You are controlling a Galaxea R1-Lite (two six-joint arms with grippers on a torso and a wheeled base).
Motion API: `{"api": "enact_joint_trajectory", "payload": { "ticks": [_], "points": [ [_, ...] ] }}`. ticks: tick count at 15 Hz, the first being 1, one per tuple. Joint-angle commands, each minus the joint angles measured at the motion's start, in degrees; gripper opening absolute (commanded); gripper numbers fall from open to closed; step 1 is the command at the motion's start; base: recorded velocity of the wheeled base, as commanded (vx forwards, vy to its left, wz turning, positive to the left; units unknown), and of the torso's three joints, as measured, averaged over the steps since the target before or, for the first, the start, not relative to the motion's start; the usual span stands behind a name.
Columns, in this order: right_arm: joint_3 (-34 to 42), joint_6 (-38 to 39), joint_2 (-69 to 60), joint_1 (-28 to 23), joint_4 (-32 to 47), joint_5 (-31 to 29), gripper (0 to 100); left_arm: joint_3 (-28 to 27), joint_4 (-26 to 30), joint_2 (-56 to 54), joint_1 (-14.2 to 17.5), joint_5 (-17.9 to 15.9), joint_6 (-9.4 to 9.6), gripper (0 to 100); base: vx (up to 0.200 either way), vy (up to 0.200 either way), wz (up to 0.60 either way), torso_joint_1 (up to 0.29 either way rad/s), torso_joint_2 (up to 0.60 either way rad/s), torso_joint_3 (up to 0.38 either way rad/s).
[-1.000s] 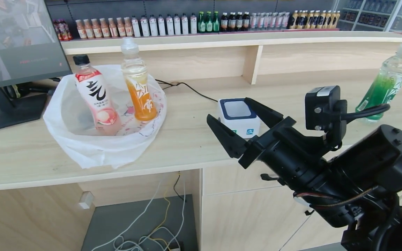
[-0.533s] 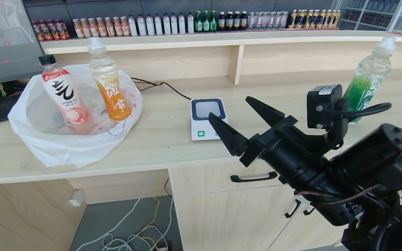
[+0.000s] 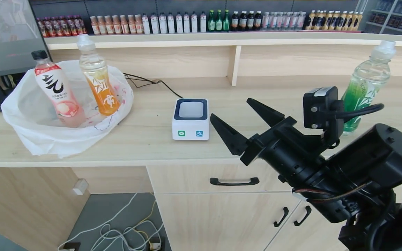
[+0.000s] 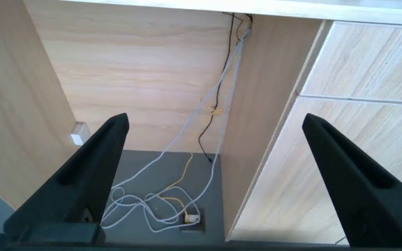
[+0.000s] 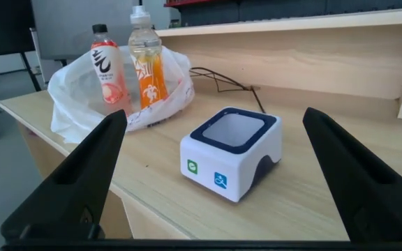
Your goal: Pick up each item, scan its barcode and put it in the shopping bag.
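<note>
Head camera looks forward and down over the bench [image 3: 145,139]. Right wrist camera sits low and close, facing scanner [image 5: 232,157] and shopping bag [image 5: 68,104] — both shared with the head view. Left wrist camera points beneath the bench, at floor cables [image 4: 155,206].

Bright, even light; wide-angle edge distortion.

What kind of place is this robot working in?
Most likely a shop checkout, perhaps a mock one: a small scanner sits on a wooden counter, a white shopping bag holds two drink bottles, and a long row of bottled drinks lines the shelf behind.
</note>
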Motion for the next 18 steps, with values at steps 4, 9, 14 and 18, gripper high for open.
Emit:
{"api": "enact_joint_trajectory", "payload": {
  "ticks": [4, 9, 14, 18],
  "points": [
    [0.45, -0.04, 0.25, -0.45, -0.03, 0.0, 100, 0.0, 0.0, -0.02, -0.04, 0.01, 0.0, 100, 0.0, -0.2, 0.0, 0.005, 0.0, 0.004],
    [0.62, -0.04, 0.25, -1.42, -0.03, 0.0, 100, 0.0, 0.0, -0.02, 0.05, 0.01, 0.0, 100, 0.0, -0.2, 0.0, 0.002, 0.0, 0.002],
    [1.94, -0.04, 0.34, -1.5, -0.03, 0.0, 100, 0.0, 0.0, -0.02, 0.05, 0.01, -0.18, 100, 0.0, -0.2, 0.0, 0.0, 0.0, 0.001],
    [1.24, -0.04, 0.43, -3.96, -0.03, 0.0, 100, 0.0, 0.0, -0.02, 0.05, 0.01, -0.27, 100, 0.0, -0.05, 0.0, 0.001, 0.0, 0.001]
  ]
}}
